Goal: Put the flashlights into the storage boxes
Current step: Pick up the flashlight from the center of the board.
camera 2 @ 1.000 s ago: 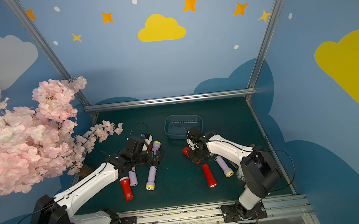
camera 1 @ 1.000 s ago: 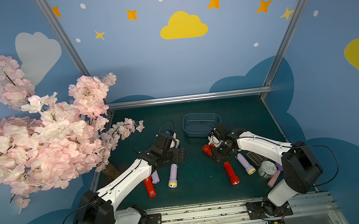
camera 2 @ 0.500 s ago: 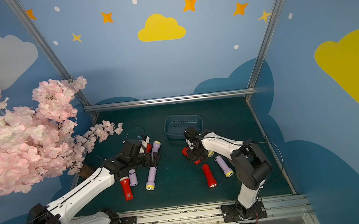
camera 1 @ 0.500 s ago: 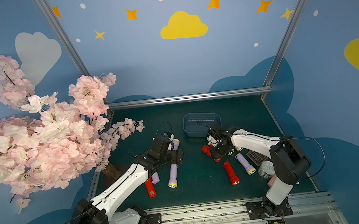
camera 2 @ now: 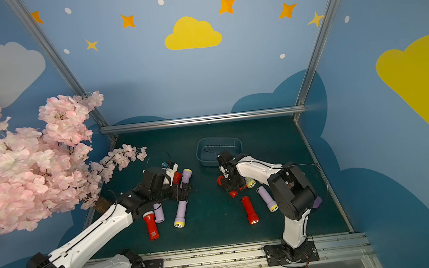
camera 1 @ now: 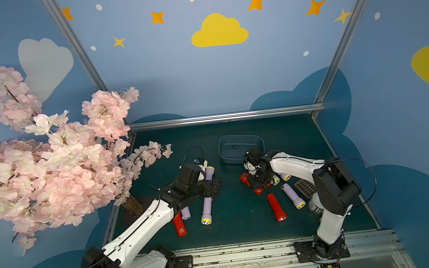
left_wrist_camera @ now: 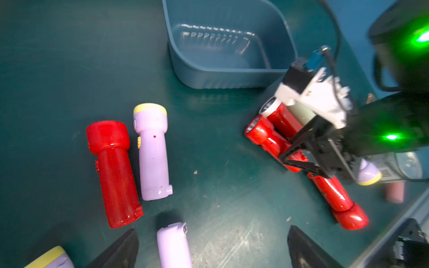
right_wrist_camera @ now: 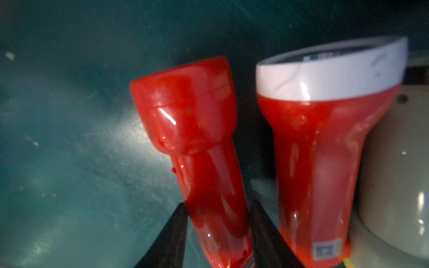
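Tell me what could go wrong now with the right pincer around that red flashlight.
1. The right pincer holds the all-red plastic flashlight toward its tail, so the flared head may droop or slip on lifting.
2. The red flashlight with a white head ring lies close alongside; the lift may drag it.
3. The dark blue-grey plastic bin is near; a low carry could hit its wall.
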{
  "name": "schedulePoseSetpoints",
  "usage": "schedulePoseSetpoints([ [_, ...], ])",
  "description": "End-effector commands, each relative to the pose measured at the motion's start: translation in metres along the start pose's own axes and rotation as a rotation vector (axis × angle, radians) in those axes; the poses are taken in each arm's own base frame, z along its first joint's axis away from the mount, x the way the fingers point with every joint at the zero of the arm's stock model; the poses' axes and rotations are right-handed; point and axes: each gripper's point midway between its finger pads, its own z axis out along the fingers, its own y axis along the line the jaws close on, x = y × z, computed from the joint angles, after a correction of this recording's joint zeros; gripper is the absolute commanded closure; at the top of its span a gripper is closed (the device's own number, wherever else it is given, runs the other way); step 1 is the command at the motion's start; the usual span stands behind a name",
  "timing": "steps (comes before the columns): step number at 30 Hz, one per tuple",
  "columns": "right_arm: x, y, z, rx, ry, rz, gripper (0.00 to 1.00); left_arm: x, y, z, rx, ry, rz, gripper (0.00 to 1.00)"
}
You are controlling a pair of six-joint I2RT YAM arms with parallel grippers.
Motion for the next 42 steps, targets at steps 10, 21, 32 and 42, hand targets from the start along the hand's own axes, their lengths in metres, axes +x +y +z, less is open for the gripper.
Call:
schedulePoseSetpoints([
  [10, -0.003, 0.012, 0.012, -0.022, 0.045, -0.008, 0.56, -0.007, -0.014, -0.027, 0.065, -0.042, 0.006, 0.01],
  [21, 0.000, 0.015, 0.008, -0.005, 0.055, -0.007, 0.71, -0.005, -0.012, -0.033, 0.062, -0.061, 0.007, 0.01],
  [32, -0.011, 0.037, -0.044, -0.040, -0.025, -0.010, 0.76, -0.004, -0.011, -0.035, 0.060, -0.068, 0.006, 0.01],
  [42, -0.049, 0.051, -0.087, -0.089, -0.147, 0.017, 0.77, -0.004, -0.011, -0.037, 0.065, -0.082, -0.014, 0.01],
])
